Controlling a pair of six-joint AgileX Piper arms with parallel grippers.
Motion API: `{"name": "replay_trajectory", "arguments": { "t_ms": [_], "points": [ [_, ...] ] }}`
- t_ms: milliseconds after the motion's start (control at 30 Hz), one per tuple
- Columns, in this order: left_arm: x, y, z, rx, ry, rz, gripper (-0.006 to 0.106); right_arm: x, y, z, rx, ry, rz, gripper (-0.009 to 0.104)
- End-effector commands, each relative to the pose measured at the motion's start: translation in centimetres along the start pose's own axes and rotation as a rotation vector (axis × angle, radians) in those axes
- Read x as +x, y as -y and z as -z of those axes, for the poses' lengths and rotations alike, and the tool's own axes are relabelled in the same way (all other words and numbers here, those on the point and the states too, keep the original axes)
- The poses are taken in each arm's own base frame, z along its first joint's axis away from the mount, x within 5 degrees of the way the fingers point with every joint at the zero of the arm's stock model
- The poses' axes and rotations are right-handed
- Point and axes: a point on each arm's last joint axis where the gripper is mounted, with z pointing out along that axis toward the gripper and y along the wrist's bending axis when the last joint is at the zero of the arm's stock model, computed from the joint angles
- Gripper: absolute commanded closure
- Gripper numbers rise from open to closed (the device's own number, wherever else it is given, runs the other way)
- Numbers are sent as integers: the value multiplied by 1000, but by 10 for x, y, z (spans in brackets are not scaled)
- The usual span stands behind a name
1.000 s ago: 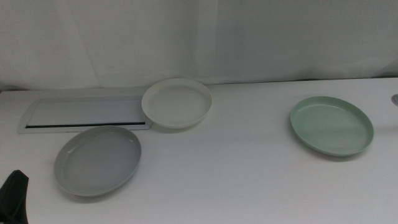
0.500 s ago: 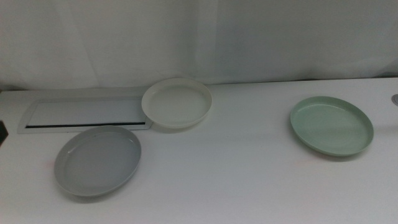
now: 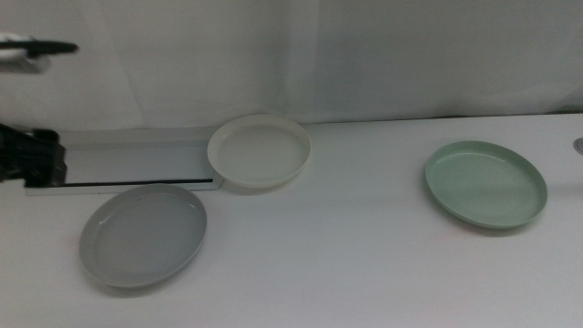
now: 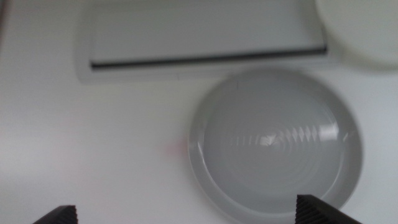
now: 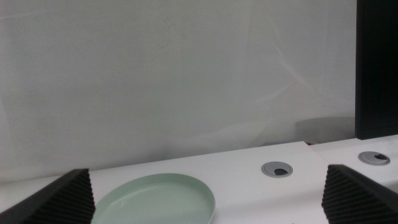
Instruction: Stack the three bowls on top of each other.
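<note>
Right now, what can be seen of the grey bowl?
The grey bowl is a shallow round dish with a low rim, smooth and plastic-looking; the left wrist view shows faint concentric rings and a glare on its floor. It is empty, upright and flat on the white table, at the near left. It lies just in front of the white panel, apart from the cream bowl. Nothing grips it; the left pincer hangs open above it.
</note>
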Motion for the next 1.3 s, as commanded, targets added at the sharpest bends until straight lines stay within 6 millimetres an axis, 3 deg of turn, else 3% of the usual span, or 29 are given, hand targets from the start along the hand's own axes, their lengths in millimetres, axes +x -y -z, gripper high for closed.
{"name": "replay_trajectory", "arguments": {
  "t_ms": [0, 300, 633, 1067, 1200, 1267],
  "points": [
    [-3, 2, -28, 14, -97, -18, 10, 3, 0, 0, 4, 5, -1, -8],
    [-3, 9, -114, 31, -288, -35, 10, 3, 1, 0, 5, 5, -30, -8],
    [-1, 13, -160, 32, -299, -14, 11, 3, 1, 0, 5, 7, -30, -8],
    [22, 20, -214, 43, -444, 22, 14, 3, 1, 0, 5, 7, -30, -8],
    [23, 21, -216, 49, -454, 42, 29, 3, 1, 0, 5, 7, -30, -8],
    [23, 21, -216, 48, -454, 44, 50, 3, 1, 0, 5, 7, -30, -8]
  ]
}}
